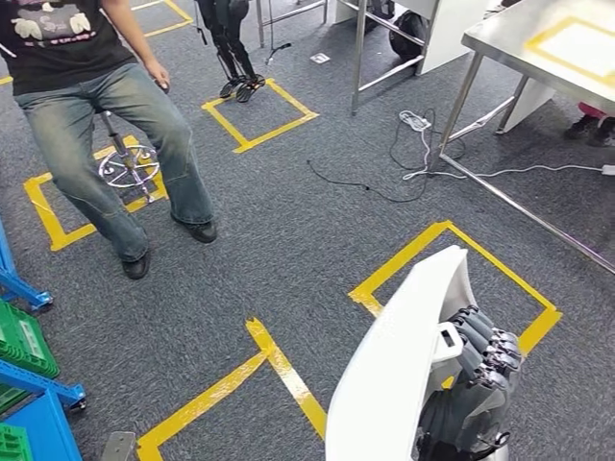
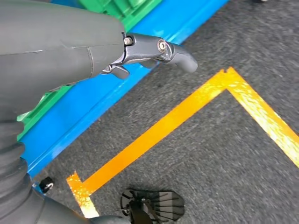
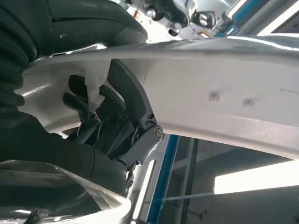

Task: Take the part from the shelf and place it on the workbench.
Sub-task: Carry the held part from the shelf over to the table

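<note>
My right hand (image 1: 475, 370) grips the white part (image 1: 395, 370) above the floor tape (image 1: 279, 370); my left hand (image 2: 105, 51) holds nothing, fingers extended.

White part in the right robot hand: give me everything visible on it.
The white part is a long, curved, glossy panel, plastic by its look, tapering to a rounded tip. The right robot hand grips one edge, dark fingers wrapped over it beside a small white clip tab. It is carried tilted above the grey carpet, touching nothing else visible. The right wrist view shows two faint dimples on its surface.
</note>
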